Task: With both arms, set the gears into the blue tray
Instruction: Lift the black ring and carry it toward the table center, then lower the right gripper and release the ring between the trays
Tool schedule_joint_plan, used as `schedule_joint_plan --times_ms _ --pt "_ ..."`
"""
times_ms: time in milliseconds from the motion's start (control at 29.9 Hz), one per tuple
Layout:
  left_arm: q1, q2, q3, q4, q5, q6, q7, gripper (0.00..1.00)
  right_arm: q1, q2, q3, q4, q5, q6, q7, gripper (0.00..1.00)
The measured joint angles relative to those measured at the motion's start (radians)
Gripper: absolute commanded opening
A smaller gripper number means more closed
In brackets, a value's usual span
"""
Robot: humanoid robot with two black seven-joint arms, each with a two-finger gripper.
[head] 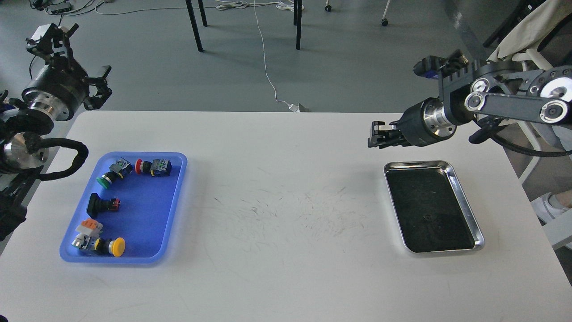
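The blue tray [147, 214] lies at the table's left and holds several coloured-cap push-button switches [154, 167]. I cannot make out any gears; the dark floor of the steel tray [464, 210] at the right shows only faint marks. My right gripper [374, 135] hangs above the table just beyond the steel tray's far left corner, pointing left. Its fingers are drawn together, and anything between the tips is too small to see. My left gripper [76, 53] is raised beyond the table's far left corner, open and holding nothing.
The white table [286, 214] has scuff marks in the middle between the two trays. Chair and table legs [194, 24] and a white cable [268, 71] are on the floor beyond the far edge. A chair with draped cloth [527, 31] stands at the right.
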Motion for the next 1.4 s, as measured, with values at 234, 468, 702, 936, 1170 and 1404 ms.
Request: schedule_joint_plan --times_ms 234,468,702,936,1170,1404 --pt "0.000 0.018 0.000 0.000 0.000 0.000 0.001 0.98 -0.024 0.328 0.028 -0.142 0.143 -0.047 0.034 0.01" --pt "-0.001 0.032 -0.004 0.004 -0.002 -0.001 -0.002 0.98 -0.134 0.366 0.037 -0.267 0.228 -0.095 0.049 0.02" --pt "-0.001 0.039 -0.002 0.004 -0.005 -0.003 -0.003 0.98 -0.209 0.367 0.045 -0.231 0.250 -0.104 0.098 0.02" --pt "0.001 0.033 -0.002 0.004 -0.005 -0.003 -0.003 0.98 -0.290 0.367 0.043 -0.210 0.258 -0.130 0.065 0.05" --pt "0.001 0.031 -0.003 0.004 -0.006 -0.003 -0.003 0.98 -0.334 0.367 0.042 -0.211 0.254 -0.157 0.035 0.08" --pt "0.001 0.030 -0.002 0.004 -0.006 -0.002 -0.003 0.98 -0.370 0.367 0.042 -0.210 0.252 -0.159 0.030 0.24"
